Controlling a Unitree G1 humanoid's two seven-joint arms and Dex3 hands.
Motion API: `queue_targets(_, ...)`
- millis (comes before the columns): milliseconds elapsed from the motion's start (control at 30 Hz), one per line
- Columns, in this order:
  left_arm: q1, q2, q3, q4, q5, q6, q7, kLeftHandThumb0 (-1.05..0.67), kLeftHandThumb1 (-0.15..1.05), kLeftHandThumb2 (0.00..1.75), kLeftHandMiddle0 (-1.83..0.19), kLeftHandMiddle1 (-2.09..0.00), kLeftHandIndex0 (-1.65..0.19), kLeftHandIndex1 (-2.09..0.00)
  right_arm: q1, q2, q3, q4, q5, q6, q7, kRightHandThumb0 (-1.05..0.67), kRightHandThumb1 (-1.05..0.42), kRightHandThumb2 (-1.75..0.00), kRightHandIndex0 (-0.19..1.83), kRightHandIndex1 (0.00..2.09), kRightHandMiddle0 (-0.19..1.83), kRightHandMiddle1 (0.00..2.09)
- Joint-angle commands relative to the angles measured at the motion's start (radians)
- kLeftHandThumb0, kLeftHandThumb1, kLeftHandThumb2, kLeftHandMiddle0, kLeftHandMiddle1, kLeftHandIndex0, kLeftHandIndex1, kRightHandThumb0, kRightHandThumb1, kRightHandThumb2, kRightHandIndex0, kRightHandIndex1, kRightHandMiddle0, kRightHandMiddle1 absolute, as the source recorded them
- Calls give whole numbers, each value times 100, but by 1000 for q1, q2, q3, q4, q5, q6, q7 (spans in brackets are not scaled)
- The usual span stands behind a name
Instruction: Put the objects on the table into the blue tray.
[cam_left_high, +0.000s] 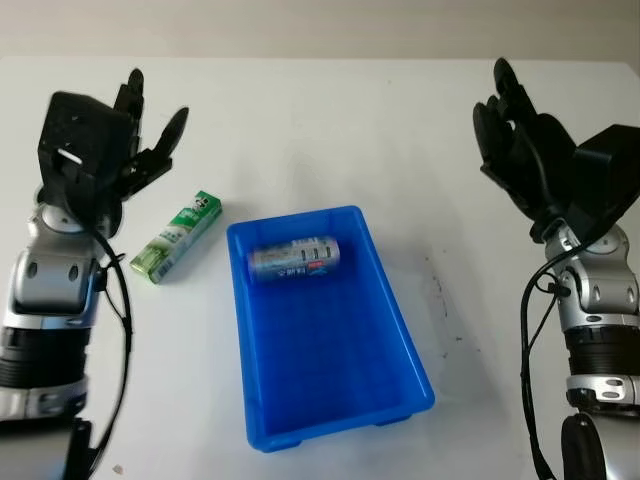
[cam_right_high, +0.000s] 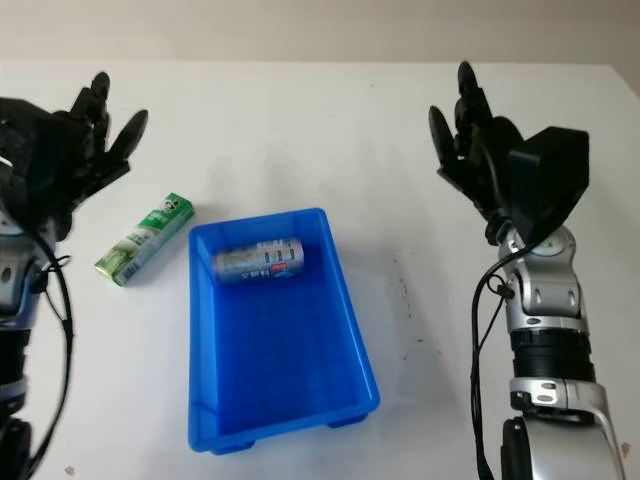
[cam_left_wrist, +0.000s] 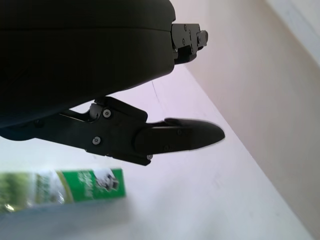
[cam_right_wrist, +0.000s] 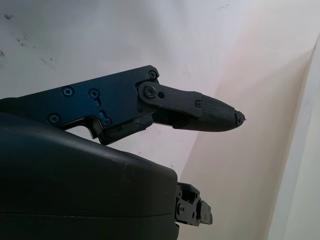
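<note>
The green toothpaste box (cam_left_high: 177, 236) lies flat on the white table (cam_left_high: 330, 130), just beside the blue tray (cam_left_high: 410, 355) on the tray's left-hand side, close to but apart from its far left corner. Its long axis runs on a slant, the far end angled toward the tray's far corner and the near end pointing away from the tray toward the left arm. Inside the tray, a silver can (cam_left_high: 295, 258) already lies on its side against the far wall, its length running across the tray, so the box looks to be the one object left outside. The left hand (cam_left_high: 135, 130) hovers above the table on the far left side of the box, near it but not touching, open and holding nothing; its wrist view shows the box's green end (cam_left_wrist: 90, 184) just under one finger (cam_left_wrist: 180, 136). This hand is much the nearer one, and by my reading a reach would go down and a little toward the tray to meet the box across its narrow width. The right hand (cam_right_high: 475, 150) is raised well apart on the tray's other side, open and empty.
</note>
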Motion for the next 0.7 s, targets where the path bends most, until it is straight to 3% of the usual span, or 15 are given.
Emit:
queue_targets(0, 37, 36, -34, -88, 53, 51, -11, -64, 105, 30, 6, -7, 7, -7, 7, 14, 10, -37, -5, 10, -5, -61, -105, -65, -19, 0, -19, 0)
queue_targets(100, 100, 109, -81, -199, 142, 77, -59, -66, 105, 25, 1, -8, 5, -8, 6, 28, 22, -42, -16, 13, -11, -61, -105, -66, -19, 0, -19, 0)
queue_targets(200, 146, 197, -100, -233, 214, 16, -119, -68, 105, 19, -5, -9, -1, -10, 8, 31, 30, -48, -20, 10, -2, -58, -105, -68, -19, 0, -19, 0)
queue_targets(300, 161, 251, -60, -215, 207, -91, -172, -64, 105, 13, -3, -6, 1, -8, 8, 27, 32, -46, -24, 10, 8, -57, -105, -69, -19, 0, -19, 0)
queue_targets(400, 159, 357, -6, -106, 193, -351, -199, -54, 102, 8, -5, -7, -2, -9, 10, 22, 29, -50, -26, 21, 16, -57, -105, -69, -19, 0, -19, 0)
queue_targets(500, 139, 407, 27, 22, 172, -564, -201, -48, 95, 4, -7, -7, -5, -9, 14, 18, 25, -56, -26, 29, 22, -57, -105, -69, -19, 0, -19, 0)
queue_targets(633, 95, 551, -16, 256, 295, -939, -130, -39, 89, 3, 2, -3, -3, -7, 18, 14, 13, -57, -11, 35, 40, -57, -105, -68, -19, 0, -19, 0)
queue_targets(667, 71, 599, -50, 339, 384, -1069, -44, -39, 89, 4, 3, -3, -3, -7, 18, 14, 12, -58, -12, 34, 41, -57, -105, -67, -19, 0, -19, 0)
